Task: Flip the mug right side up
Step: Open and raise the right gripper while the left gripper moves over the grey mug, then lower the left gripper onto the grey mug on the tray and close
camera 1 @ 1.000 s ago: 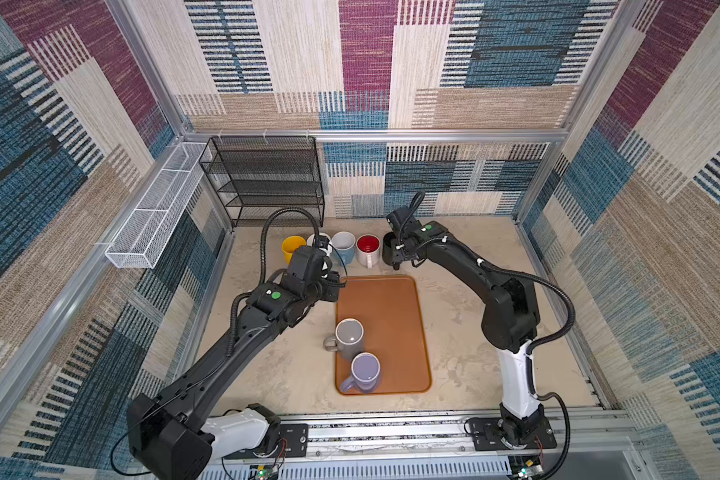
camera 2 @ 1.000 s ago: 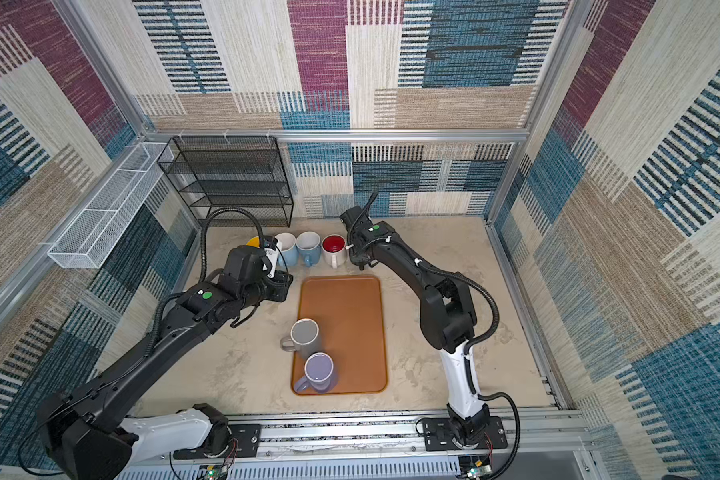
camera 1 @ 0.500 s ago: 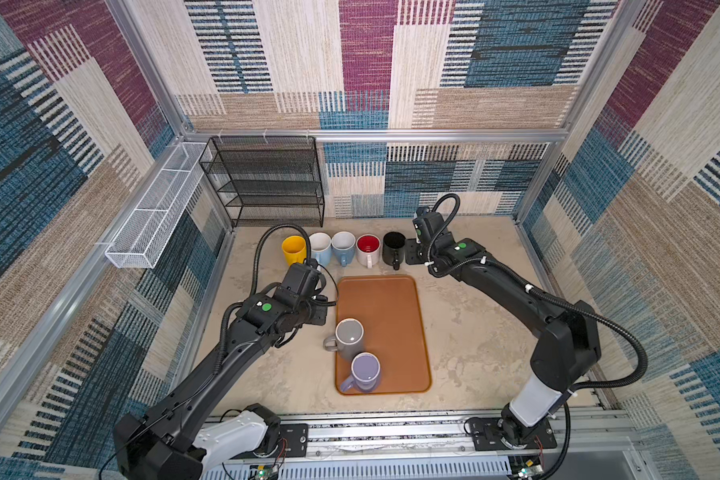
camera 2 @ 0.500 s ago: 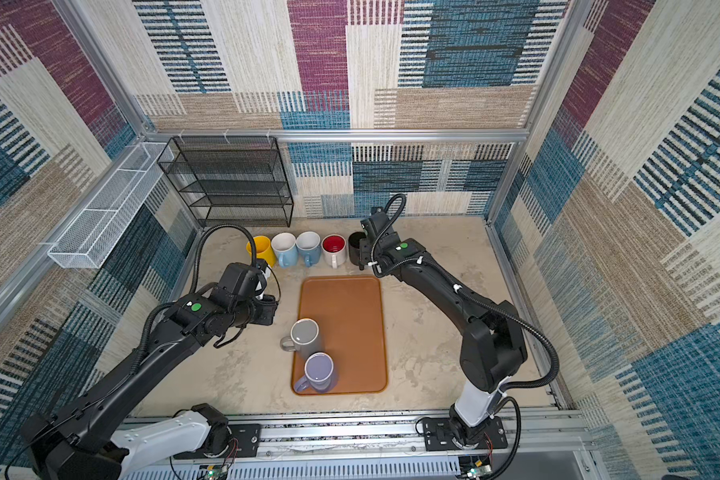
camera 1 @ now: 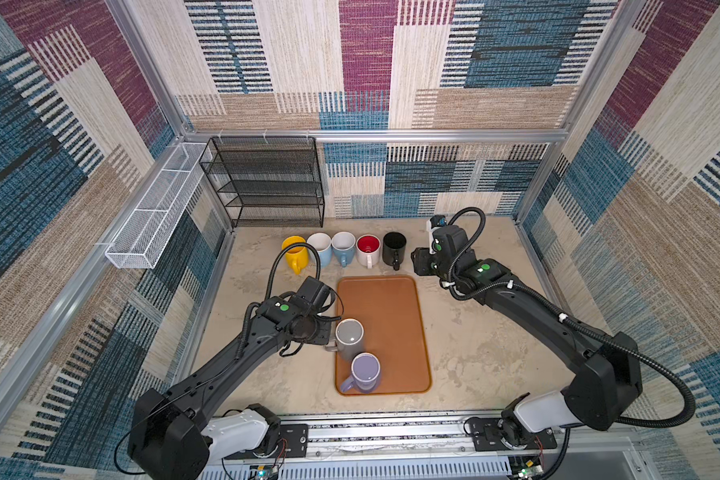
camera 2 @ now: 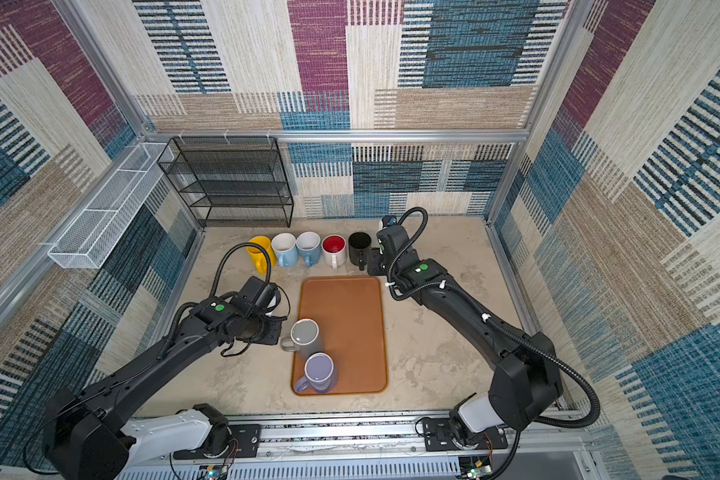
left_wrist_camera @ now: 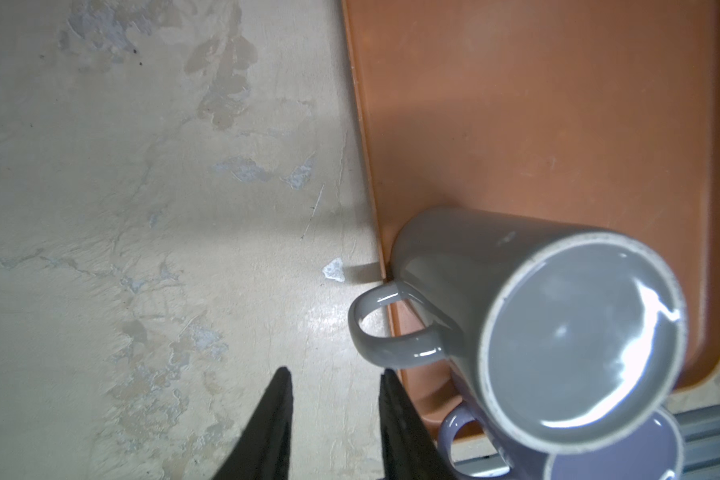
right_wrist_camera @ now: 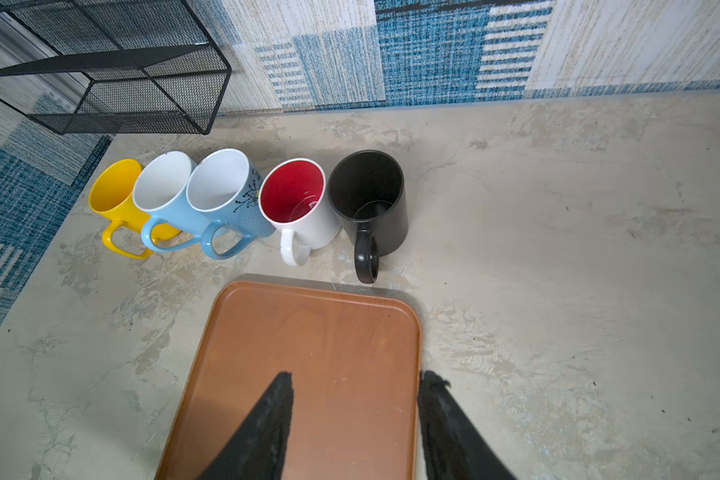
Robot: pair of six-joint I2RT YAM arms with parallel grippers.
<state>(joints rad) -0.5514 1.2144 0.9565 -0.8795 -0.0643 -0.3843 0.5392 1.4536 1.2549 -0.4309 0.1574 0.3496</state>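
Where the left hand appears in the left wrist view, its two dark fingers stand partly apart with only bare desk between them. It holds nothing. One fingertip lies just beside the handle of the gray mug; whether they touch cannot be told. The right hand is spread wider and is also empty, with one fingertip showing against the tray and the other against the desk past the tray's right rim. The orange-brown tray sits mid-desk and carries two mugs, both bottom up. The gray mug stands at the tray's left edge with its handle projecting over the rim. The lavender mug stands in the near left corner, close against the gray one. On the desk beyond the tray's far edge is a row of five upright mugs with their handles toward the tray: a yellow mug, a plain blue mug, a patterned blue mug, a red-lined white mug and a black mug. All five are empty. In both top views the left arm reaches in low from the near left corner, its hand pointing steeply down near the tray's left edge. The right arm extends from the near right corner, its hand raised near the tray's far right corner.
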